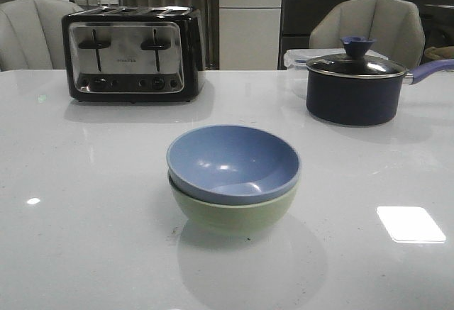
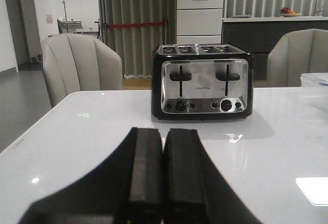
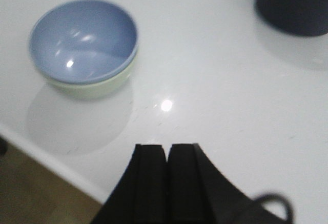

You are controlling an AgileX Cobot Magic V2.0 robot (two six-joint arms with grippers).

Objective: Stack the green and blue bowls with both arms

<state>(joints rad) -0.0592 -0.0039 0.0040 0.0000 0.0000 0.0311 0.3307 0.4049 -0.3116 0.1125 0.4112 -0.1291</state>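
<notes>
Viewing the blue bowl (image 1: 234,162) nested in the green bowl (image 1: 234,214), I judge both rigid, smooth, slippery; grip at the rim. Left hand (image 2: 163,183) and right hand (image 3: 168,183) are closed, empty.

The glossy white table (image 1: 85,203) carries a toaster (image 1: 132,54), a saucepan (image 1: 355,86) and the green bowl (image 1: 234,214).

Green bowl (image 1: 234,214) mostly hidden; saucepan (image 3: 294,3) cut off.

Bowls: one bowl (image 1: 233,161) nested in the other bowl (image 1: 234,214), centre front of the desk (image 1: 85,211).
Toaster (image 1: 131,54): behind, left.
Saucepan (image 1: 355,86): behind, right.
</notes>
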